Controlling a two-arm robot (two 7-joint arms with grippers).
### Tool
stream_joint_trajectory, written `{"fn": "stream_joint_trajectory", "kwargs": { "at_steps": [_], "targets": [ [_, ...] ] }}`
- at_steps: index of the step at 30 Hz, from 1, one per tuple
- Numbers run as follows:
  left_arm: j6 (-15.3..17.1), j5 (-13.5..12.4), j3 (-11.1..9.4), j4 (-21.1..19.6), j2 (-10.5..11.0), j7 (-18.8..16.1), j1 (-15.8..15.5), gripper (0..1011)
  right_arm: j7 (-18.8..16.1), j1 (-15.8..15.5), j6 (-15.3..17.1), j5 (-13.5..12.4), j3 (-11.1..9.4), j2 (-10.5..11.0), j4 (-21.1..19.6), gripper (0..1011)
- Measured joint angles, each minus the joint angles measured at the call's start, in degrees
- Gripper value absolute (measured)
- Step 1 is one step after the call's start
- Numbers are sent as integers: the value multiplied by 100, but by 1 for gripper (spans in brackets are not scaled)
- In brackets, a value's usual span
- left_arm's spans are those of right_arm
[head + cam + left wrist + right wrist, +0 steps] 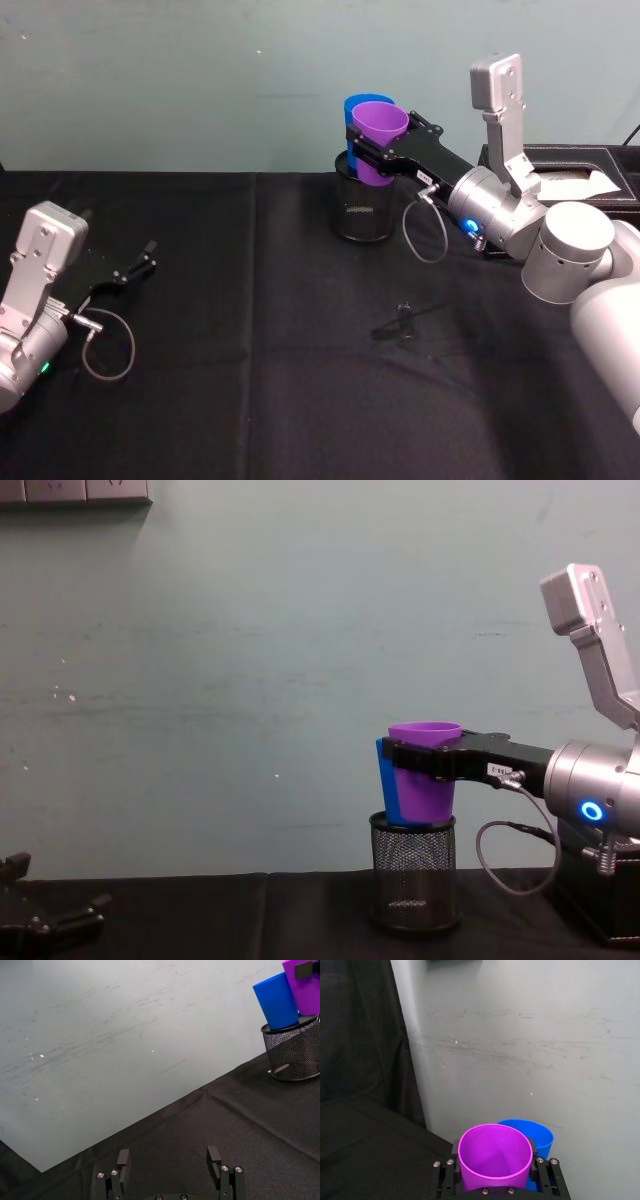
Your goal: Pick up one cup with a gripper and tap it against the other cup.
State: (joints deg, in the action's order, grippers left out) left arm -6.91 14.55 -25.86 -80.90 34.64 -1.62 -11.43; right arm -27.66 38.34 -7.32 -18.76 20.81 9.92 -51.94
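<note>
The purple cup (377,140) (495,1157) (423,770) (305,987) is held upright by my right gripper (362,148) (495,1180) (400,758), whose fingers are shut around its sides. It hangs just above a black wire-mesh pen holder (362,205) (412,872) (294,1050). Right behind it stands the blue cup (352,108) (535,1136) (382,770) (278,1000), upright on top of the holder, and the two cups' sides look pressed together. My left gripper (148,258) (170,1162) rests open and empty low over the table at the far left.
A black cloth (250,380) covers the table. At the back right sits a black box (560,165) with white paper on it. A small dark clip-like object (403,318) lies on the cloth in front of the holder. A pale wall stands close behind.
</note>
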Motion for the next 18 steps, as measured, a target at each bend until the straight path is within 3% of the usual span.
{"fn": "stream_joint_trajectory", "kwargs": {
  "at_steps": [18],
  "targets": [
    [0, 0, 0, 0, 0, 0, 0, 1000, 0, 0, 0, 0, 0, 0, 0, 734]
  ]
}}
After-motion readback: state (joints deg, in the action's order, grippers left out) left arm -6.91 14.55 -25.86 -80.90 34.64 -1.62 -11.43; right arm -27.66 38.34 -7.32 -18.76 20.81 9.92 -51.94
